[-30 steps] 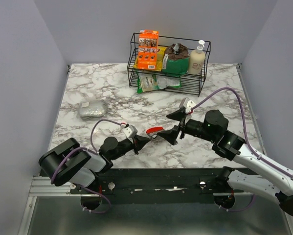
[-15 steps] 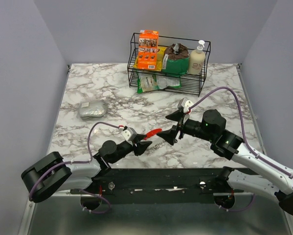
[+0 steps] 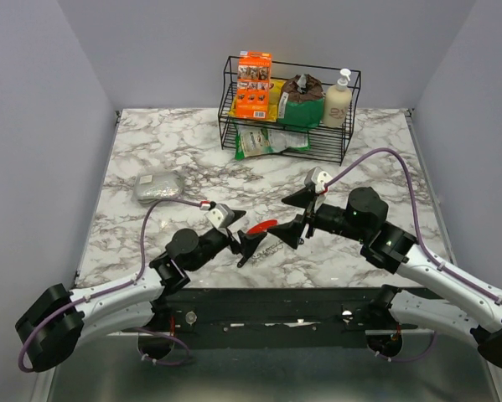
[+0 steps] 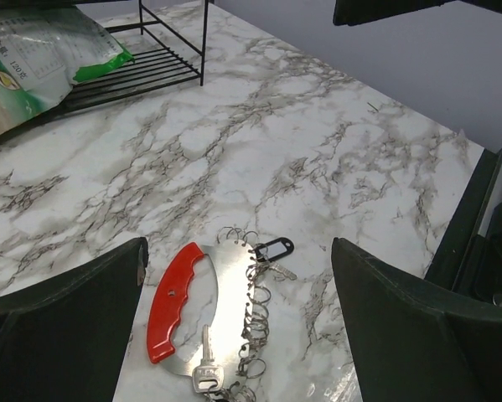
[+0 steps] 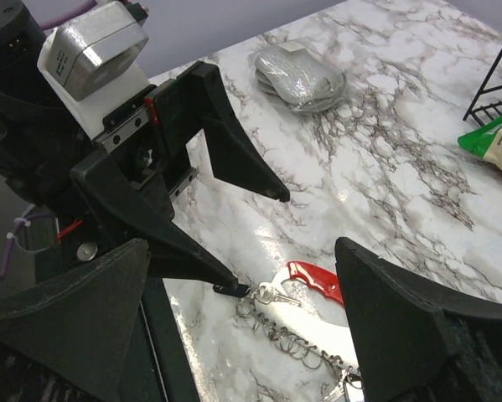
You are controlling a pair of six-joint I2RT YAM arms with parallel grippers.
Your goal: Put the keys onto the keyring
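Keys: mid-bench, on the red-handled keyring.
Left tool: fingers apart, well above the keys.
Right tool: fingers apart, over mid-bench.
Around: wire rack at 12 o'clock, grey packet at 10 o'clock.

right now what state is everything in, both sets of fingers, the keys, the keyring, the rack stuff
keyring: flat on the table, ungripped
keys: lying flat, not held
left gripper: fingers open above the keyring, holding nothing
right gripper: fingers open, empty
soap bottle: upright in the rack
orange box: upright in the rack
grey pouch: lying flat on the table
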